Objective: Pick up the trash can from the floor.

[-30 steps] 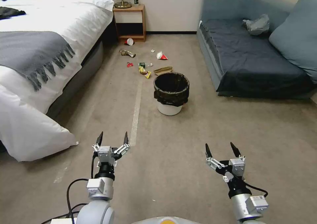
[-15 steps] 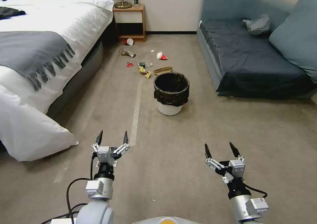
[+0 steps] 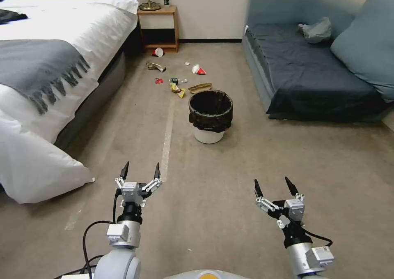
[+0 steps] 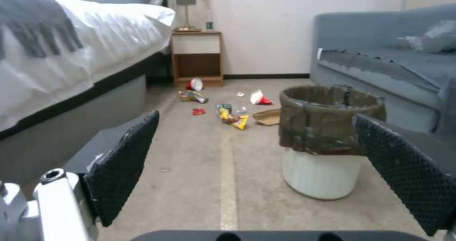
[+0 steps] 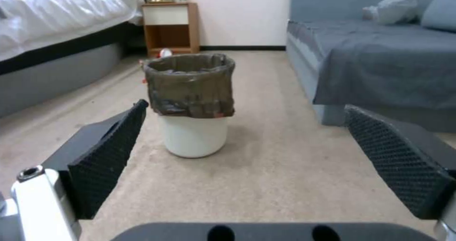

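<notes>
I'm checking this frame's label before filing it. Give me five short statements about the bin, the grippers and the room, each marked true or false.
1. The trash can stands upright on the floor. True.
2. The left gripper is shut on the can's rim. False: it is open, held above the carpet short of the can.
3. The right gripper is open and holds nothing. True.
4. The litter lies inside the can. False: it is scattered on the carpet beyond the can, toward the nightstand.
5. The can has a black bag liner folded over its rim. True.
</notes>
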Available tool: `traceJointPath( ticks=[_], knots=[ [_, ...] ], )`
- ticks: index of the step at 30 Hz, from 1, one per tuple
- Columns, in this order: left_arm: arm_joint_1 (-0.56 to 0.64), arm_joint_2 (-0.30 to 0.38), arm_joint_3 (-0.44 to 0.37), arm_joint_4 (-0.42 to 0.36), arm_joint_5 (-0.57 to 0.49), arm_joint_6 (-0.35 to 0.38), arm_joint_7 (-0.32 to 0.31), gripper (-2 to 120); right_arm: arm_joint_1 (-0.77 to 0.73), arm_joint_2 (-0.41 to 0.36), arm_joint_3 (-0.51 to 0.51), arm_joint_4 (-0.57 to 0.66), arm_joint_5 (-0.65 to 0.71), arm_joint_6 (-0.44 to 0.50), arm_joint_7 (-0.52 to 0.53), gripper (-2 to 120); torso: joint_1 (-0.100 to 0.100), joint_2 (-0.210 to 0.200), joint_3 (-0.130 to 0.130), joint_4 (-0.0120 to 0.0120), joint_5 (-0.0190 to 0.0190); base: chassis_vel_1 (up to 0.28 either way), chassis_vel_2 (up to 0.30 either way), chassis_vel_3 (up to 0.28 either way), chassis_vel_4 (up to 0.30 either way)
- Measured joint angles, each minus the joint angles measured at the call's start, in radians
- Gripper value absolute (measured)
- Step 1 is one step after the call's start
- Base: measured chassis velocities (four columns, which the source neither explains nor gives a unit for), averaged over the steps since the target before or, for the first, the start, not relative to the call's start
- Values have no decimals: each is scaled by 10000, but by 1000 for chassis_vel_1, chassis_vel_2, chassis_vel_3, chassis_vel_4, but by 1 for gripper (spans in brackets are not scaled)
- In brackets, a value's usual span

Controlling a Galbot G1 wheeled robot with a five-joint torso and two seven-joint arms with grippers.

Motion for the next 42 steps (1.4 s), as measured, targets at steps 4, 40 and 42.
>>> traceJointPath(
  ticks=[4, 40, 42],
  knots=[
    [14, 6, 19, 7, -5, 1, -123, 99, 5, 1, 9, -10, 33, 55, -42, 100, 1, 0, 0, 0, 0, -76, -74, -71, -73],
    [103, 17, 35, -74, -142, -333, -560, 100, -39, 68, 255, -317, 88, 721, -1049, 100, 0, 0, 0, 0, 0, -21, -23, -21, -23],
    [108, 11, 35, -75, -126, -345, -581, 100, -39, 68, 255, -326, 99, 728, -1059, 100, 0, 0, 0, -1, 0, 0, 0, 0, 0]
  ],
)
